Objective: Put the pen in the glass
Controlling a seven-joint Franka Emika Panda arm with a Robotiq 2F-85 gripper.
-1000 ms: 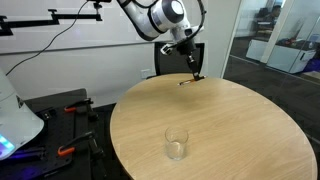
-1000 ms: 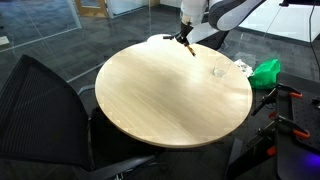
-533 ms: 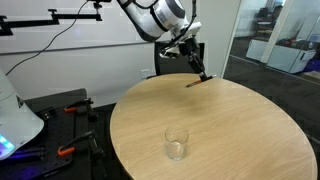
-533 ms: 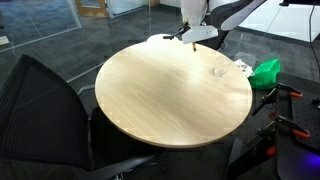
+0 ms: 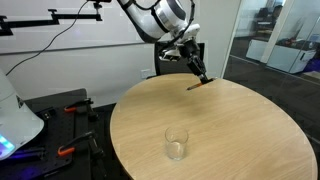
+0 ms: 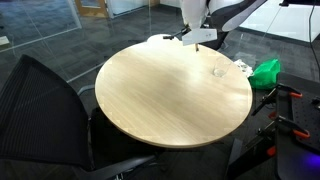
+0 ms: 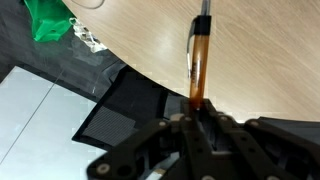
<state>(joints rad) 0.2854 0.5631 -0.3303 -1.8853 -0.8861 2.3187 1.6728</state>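
Observation:
My gripper [image 5: 203,77] is shut on the pen [image 5: 199,84], a thin dark stick with a reddish-brown part, and holds it a little above the far edge of the round wooden table [image 5: 240,130]. In the wrist view the pen [image 7: 199,55] sticks out from between the shut fingers [image 7: 196,118] over the table's edge. The clear glass [image 5: 176,143] stands upright and empty near the table's front edge, well away from the gripper. In an exterior view the glass [image 6: 217,72] is small, at the table's right side, and the gripper [image 6: 189,37] hangs above the far rim.
A black office chair [image 6: 45,105] stands close to the table. A green plastic bag [image 6: 265,72] lies beside the table; it also shows in the wrist view [image 7: 47,19]. A white object [image 5: 15,120] and red-handled tools [image 5: 72,110] lie on a black stand.
The gripper has moved the pen slightly sideways over the far edge. The glass has not moved.

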